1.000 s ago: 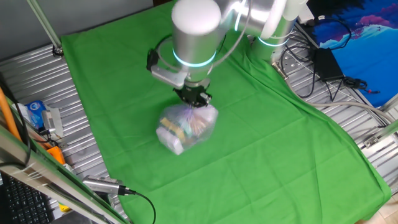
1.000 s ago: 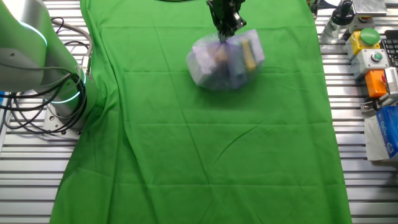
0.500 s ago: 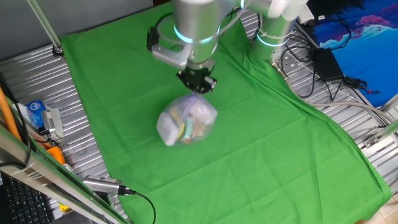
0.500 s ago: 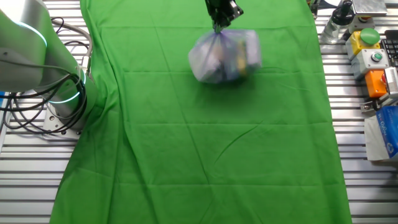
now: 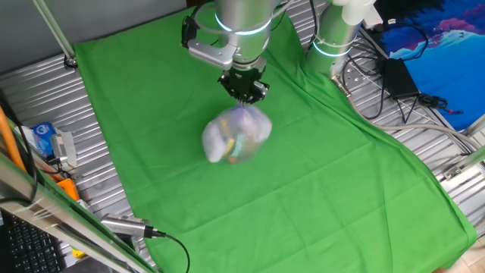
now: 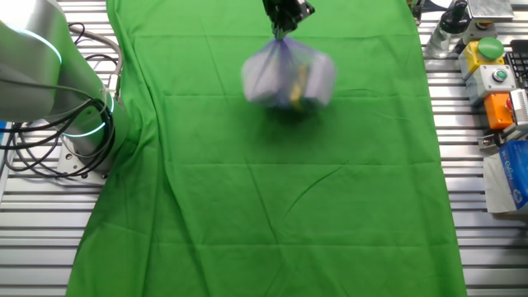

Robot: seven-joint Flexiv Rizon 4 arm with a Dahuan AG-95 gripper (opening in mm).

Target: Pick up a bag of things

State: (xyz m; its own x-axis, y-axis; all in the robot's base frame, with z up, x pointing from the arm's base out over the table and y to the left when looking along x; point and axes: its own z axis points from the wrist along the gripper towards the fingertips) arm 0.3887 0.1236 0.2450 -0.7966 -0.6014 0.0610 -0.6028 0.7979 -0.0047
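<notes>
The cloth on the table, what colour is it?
Plain bright green cloth, clearest in the other fixed view.

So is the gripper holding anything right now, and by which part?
Yes. The gripper holds the small clear crinkly plastic bag by its gathered purple-tinged top; the bag hangs blurred beneath it.

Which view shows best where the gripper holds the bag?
One fixed view: the whole gripper shows, shut on the gathered top of the bag of things, which hangs blurred over the green cloth. The other fixed view crops the gripper at the frame's top edge; the bag is equally blurred.
</notes>
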